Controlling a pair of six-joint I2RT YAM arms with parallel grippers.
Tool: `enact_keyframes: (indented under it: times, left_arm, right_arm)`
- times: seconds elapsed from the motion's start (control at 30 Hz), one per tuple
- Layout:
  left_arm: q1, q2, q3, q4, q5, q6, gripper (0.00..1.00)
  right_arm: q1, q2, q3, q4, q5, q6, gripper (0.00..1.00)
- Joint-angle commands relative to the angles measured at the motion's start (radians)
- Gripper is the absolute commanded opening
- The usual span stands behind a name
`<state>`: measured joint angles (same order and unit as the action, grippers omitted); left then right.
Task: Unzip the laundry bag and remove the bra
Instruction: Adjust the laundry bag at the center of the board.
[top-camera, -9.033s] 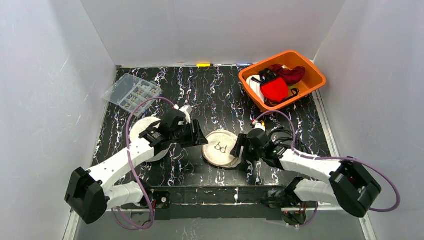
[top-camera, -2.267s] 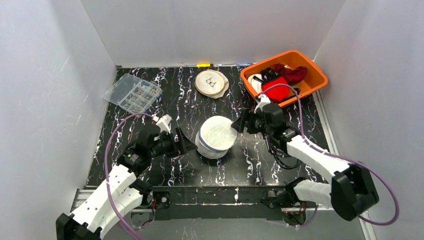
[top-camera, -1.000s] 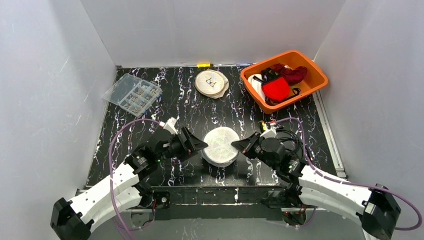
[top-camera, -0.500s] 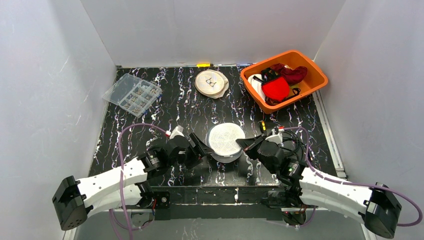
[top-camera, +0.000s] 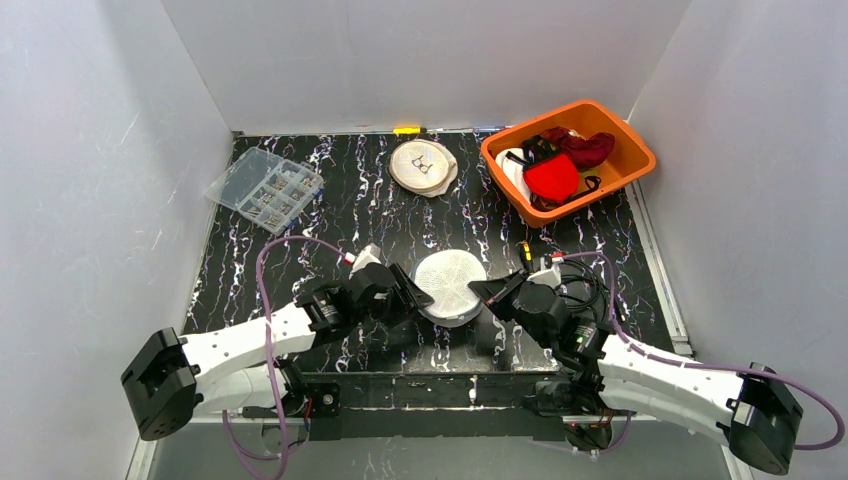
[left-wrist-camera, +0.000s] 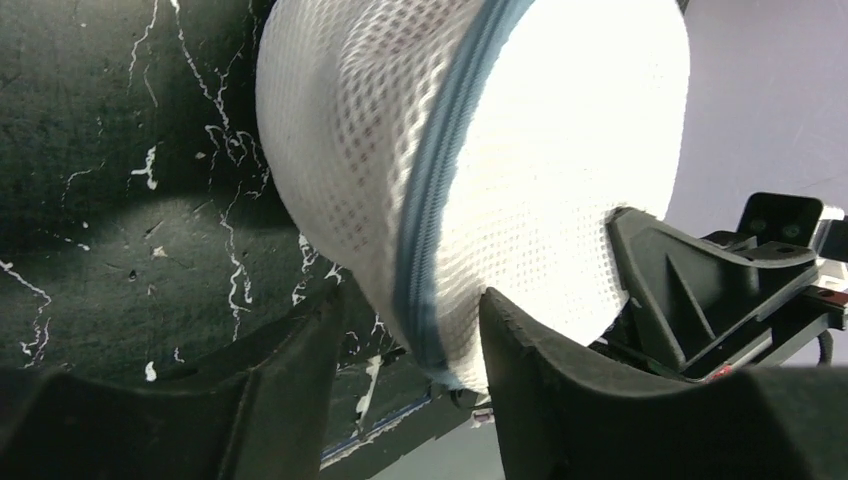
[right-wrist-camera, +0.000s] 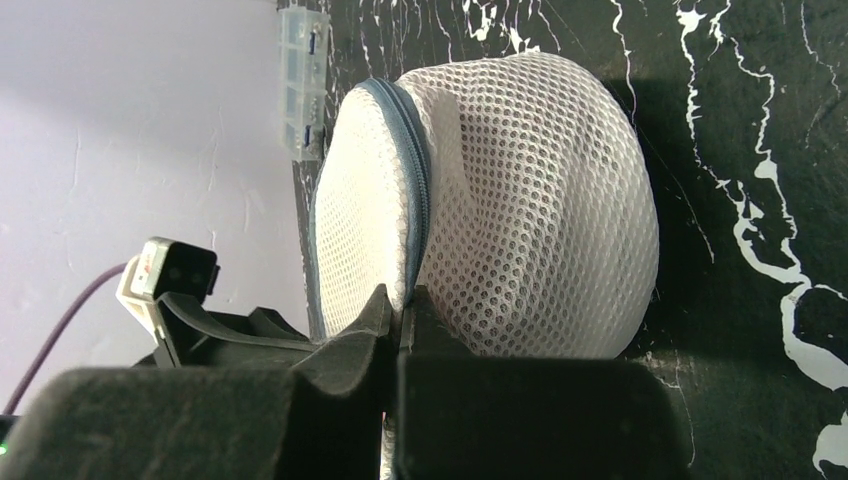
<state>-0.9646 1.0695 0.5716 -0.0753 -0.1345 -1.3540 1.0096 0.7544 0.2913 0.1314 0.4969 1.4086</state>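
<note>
Right gripper: the right gripper (right-wrist-camera: 400, 300) is closed, its tips pinching the mesh rim of the laundry bag (right-wrist-camera: 540, 200) just beside the zipper (right-wrist-camera: 415, 180); judged an anchor, so the bag does not slide when the zip is pulled.
Left gripper: the left gripper (left-wrist-camera: 410, 330) is part open and straddles the blue-grey zipper band at the bag's lower edge. No pull tab shows, and whether the fingers touch the mesh cannot be told.
Laundry bag: domed and tipped on edge between both arms, near the table's (top-camera: 340, 200) front middle, zip shut.
Bra: not visible, presumably inside the bag.
Beyond: a flat mesh bag (top-camera: 423, 165) at the far edge, an orange bin (top-camera: 590, 193) of clothes far right and a clear parts box (top-camera: 265, 188) far left.
</note>
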Motion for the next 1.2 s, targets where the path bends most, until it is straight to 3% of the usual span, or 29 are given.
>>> enact_keyframes:
  times: [0.0, 0.07, 0.1, 0.23, 0.37, 0.43, 0.6, 0.73, 0.97, 1.17]
  left_arm:
    - [-0.005, 0.009, 0.049, 0.004, -0.043, 0.059, 0.45]
    - [-0.004, 0.021, 0.056, 0.003, -0.042, 0.072, 0.35]
    - [-0.003, 0.025, 0.06, -0.003, -0.043, 0.08, 0.3]
    - [0.015, 0.025, 0.081, -0.038, -0.036, 0.118, 0.16]
    - [0.051, 0.001, 0.098, -0.071, -0.005, 0.185, 0.1]
    - [0.078, -0.006, 0.101, -0.069, 0.036, 0.225, 0.07]
    - [0.185, 0.011, 0.12, -0.058, 0.245, 0.36, 0.04]
    - [0.292, 0.046, 0.143, -0.043, 0.49, 0.49, 0.03]
    - [0.365, 0.097, 0.223, -0.118, 0.753, 0.694, 0.06]
    - [0.371, 0.121, 0.241, -0.107, 0.814, 0.733, 0.07]
  right_arm:
    - [0.006, -0.004, 0.009, 0.026, -0.037, -0.053, 0.01]
    - [0.006, -0.006, 0.01, 0.031, -0.057, -0.072, 0.04]
    - [0.005, -0.007, 0.014, 0.03, -0.067, -0.089, 0.11]
    - [0.006, -0.016, 0.078, -0.04, -0.098, -0.207, 0.59]
    - [0.005, -0.02, 0.198, -0.229, -0.08, -0.37, 0.87]
    - [0.005, -0.027, 0.243, -0.283, -0.078, -0.461, 0.94]
    - [-0.018, 0.013, 0.359, -0.406, -0.109, -0.633, 0.97]
    - [-0.131, 0.091, 0.398, -0.45, -0.255, -0.715, 0.94]
    - [-0.383, 0.135, 0.285, -0.226, -0.711, -0.733, 0.86]
    - [-0.403, 0.219, 0.238, -0.024, -0.853, -0.673, 0.75]
